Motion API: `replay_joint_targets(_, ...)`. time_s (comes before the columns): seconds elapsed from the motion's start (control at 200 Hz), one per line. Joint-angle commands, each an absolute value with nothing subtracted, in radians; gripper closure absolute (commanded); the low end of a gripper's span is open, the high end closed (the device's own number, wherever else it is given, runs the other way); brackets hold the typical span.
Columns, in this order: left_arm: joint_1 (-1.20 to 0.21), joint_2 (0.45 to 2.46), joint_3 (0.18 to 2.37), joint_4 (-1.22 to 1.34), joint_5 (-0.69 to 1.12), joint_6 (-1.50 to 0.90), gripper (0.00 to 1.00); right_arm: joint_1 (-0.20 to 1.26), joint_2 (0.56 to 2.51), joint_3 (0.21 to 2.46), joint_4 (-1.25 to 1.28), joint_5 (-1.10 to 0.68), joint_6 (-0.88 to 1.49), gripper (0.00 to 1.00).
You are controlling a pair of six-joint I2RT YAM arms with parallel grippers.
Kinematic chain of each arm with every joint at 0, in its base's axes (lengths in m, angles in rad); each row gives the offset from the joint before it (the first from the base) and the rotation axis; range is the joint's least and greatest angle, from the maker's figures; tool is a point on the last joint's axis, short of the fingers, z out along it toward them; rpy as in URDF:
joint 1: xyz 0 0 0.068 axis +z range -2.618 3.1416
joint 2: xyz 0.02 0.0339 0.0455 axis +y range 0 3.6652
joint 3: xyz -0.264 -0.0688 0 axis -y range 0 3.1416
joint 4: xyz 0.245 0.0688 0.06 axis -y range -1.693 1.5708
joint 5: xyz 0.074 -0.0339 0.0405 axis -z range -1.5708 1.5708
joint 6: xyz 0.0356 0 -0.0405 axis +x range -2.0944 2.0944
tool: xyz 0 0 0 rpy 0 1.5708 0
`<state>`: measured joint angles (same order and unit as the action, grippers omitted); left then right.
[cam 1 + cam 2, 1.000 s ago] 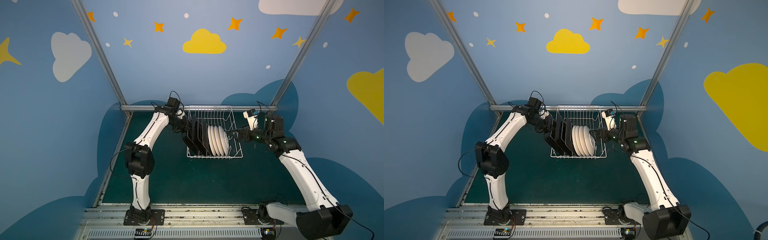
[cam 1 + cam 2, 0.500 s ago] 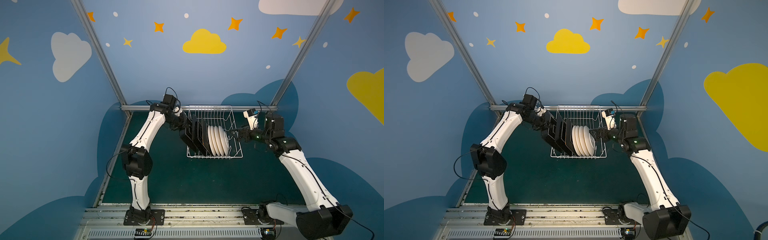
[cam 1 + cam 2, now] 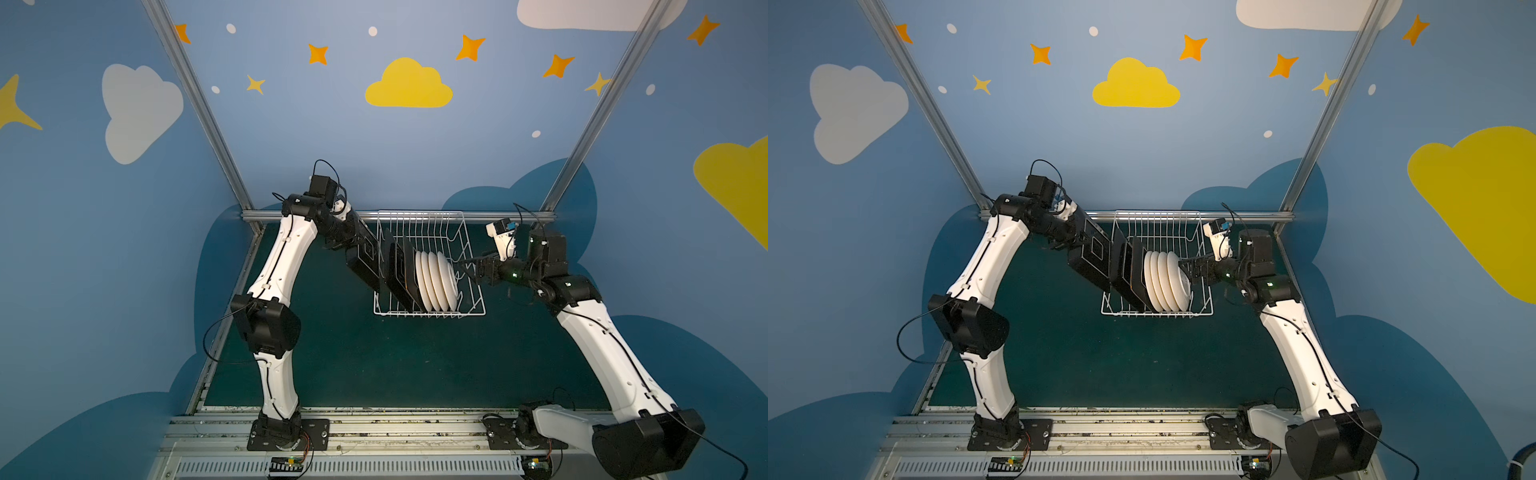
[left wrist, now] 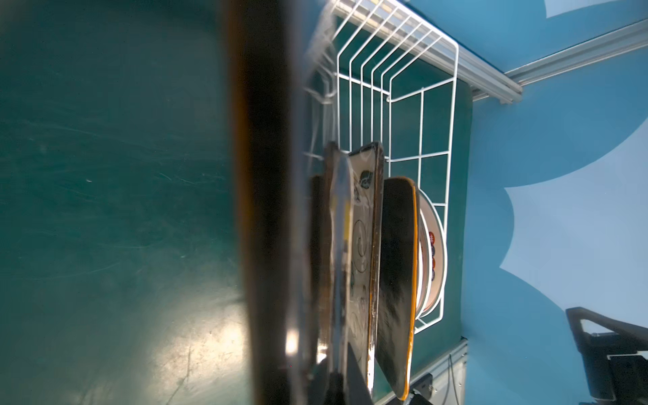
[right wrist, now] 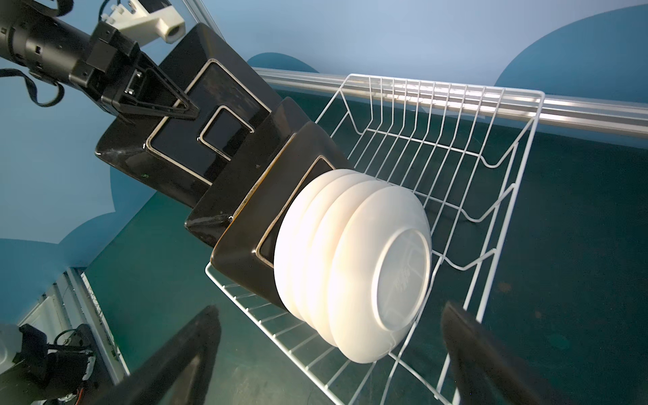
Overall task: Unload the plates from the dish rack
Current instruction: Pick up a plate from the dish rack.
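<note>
The white wire dish rack [image 3: 471, 249] [image 3: 1202, 309] sits at the back middle of the green table. My left gripper [image 3: 353, 237] [image 3: 1079, 235] is shut on a black square plate [image 3: 365, 259] [image 3: 1092, 257] [image 5: 196, 115], held tilted and raised at the rack's left side. In the left wrist view this plate [image 4: 266, 210] is a dark blurred edge. More black square plates [image 3: 399, 270] [image 5: 252, 196] [image 4: 398, 280] stand in the rack, then several white round plates [image 3: 438, 280] [image 3: 1165, 282] [image 5: 368, 263]. My right gripper [image 3: 465, 264] [image 5: 329, 308] is open and empty, just right of the round plates.
An aluminium rail [image 3: 511, 216] runs behind the rack, with blue walls close on three sides. Bare green table [image 3: 415, 365] lies in front of the rack and to its left. The arm bases stand on the front rail [image 3: 395, 428].
My left arm has swung left and drawn the square plate up and leftward away from the other plates. The right arm has not moved.
</note>
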<state>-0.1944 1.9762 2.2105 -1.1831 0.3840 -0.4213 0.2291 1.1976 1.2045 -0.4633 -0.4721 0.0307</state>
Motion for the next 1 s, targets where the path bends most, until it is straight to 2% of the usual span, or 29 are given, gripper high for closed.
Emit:
replay_joint_targets(0.0,-0.189,1.893,2.281,-1.159,0.395,-0.395,0.97,0.235,1.180,1.196,-0.433,-0.483,0.050,0.02)
replay_joint_targets(0.345,-0.181,1.860,2.326,-1.127,0.399,-0.351,0.97,0.234,1.190,1.209,-0.413,-0.508,0.089,0.02)
replay_joint_targets(0.511,-0.191,1.809,2.291,-1.043,0.417,-0.252,0.97,0.234,1.209,1.230,-0.402,-0.527,0.139,0.02)
replay_joint_targets(0.631,-0.220,1.756,2.241,-0.986,0.354,-0.143,0.97,0.234,1.233,1.267,-0.407,-0.534,0.175,0.02)
replay_joint_targets(0.786,-0.273,1.637,2.060,-0.818,0.255,0.012,0.97,0.236,1.274,1.312,-0.375,-0.573,0.271,0.02)
replay_joint_targets(0.996,-0.333,1.415,1.688,-0.410,0.104,0.197,0.97,0.240,1.340,1.408,-0.384,-0.568,0.402,0.02)
